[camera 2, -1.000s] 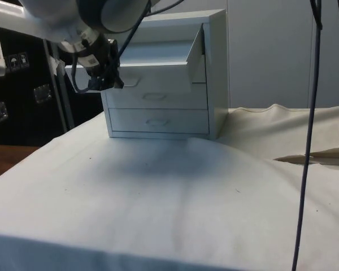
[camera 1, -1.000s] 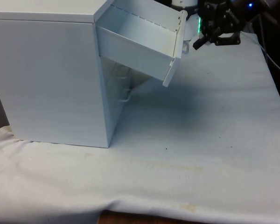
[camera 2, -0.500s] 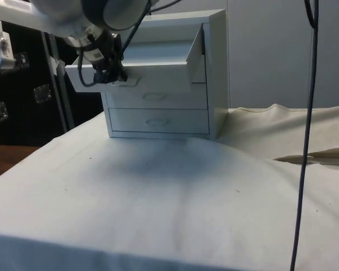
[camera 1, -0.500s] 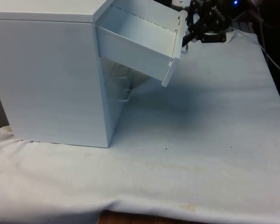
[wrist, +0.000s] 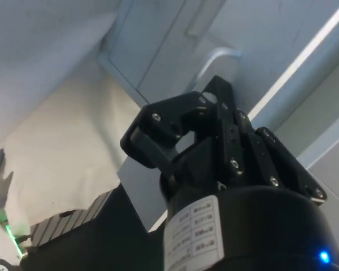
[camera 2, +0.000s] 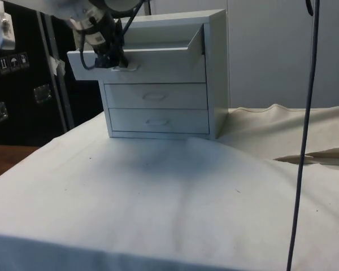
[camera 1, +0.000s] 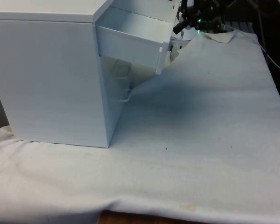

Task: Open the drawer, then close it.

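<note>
top drawer partly open, gripper at its front panel.

front view: the white chest of drawers [camera 1: 51, 74] fills the upper left of the frame, standing on the white cloth [camera 1: 200, 140]. its top drawer [camera 1: 130, 39] projects toward the upper centre, the tray visibly out of the body. the black gripper [camera 1: 186, 23] sits at the top edge, right of centre, just beside the drawer front. side view: the chest [camera 2: 214, 73] stands at upper centre; the top drawer [camera 2: 152, 59] juts out toward the left above two closed lower drawers [camera 2: 155, 110]. the gripper [camera 2: 110, 56] is at the upper left, against the drawer front near its handle [camera 2: 124, 66]. wrist view: the gripper [wrist: 175, 135] points at the drawer panel, close to the curved handle [wrist: 217, 56]. the fingers are clenched.
</note>
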You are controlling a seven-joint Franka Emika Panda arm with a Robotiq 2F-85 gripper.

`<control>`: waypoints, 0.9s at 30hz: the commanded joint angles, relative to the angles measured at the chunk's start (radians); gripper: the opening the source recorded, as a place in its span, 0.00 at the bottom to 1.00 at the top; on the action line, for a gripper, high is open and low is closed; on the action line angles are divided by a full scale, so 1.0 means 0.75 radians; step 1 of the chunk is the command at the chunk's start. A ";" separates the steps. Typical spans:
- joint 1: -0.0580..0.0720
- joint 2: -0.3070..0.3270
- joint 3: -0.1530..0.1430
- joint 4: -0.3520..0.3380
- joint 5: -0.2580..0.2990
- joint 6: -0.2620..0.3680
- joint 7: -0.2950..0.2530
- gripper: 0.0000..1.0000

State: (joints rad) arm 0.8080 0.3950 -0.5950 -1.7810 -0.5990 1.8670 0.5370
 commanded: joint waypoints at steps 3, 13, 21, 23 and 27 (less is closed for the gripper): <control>-0.001 -0.009 -0.012 -0.005 -0.029 -0.001 -0.019 0.00; -0.003 -0.013 -0.051 -0.015 -0.071 0.008 -0.047 0.00; -0.004 -0.025 -0.085 -0.024 -0.079 0.019 -0.077 0.00; -0.001 -0.011 -0.083 -0.008 -0.056 -0.004 -0.073 0.00; -0.004 -0.040 -0.109 -0.040 -0.089 0.028 -0.095 0.00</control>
State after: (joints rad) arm 0.8070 0.3770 -0.6730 -1.7970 -0.6520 1.8680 0.4700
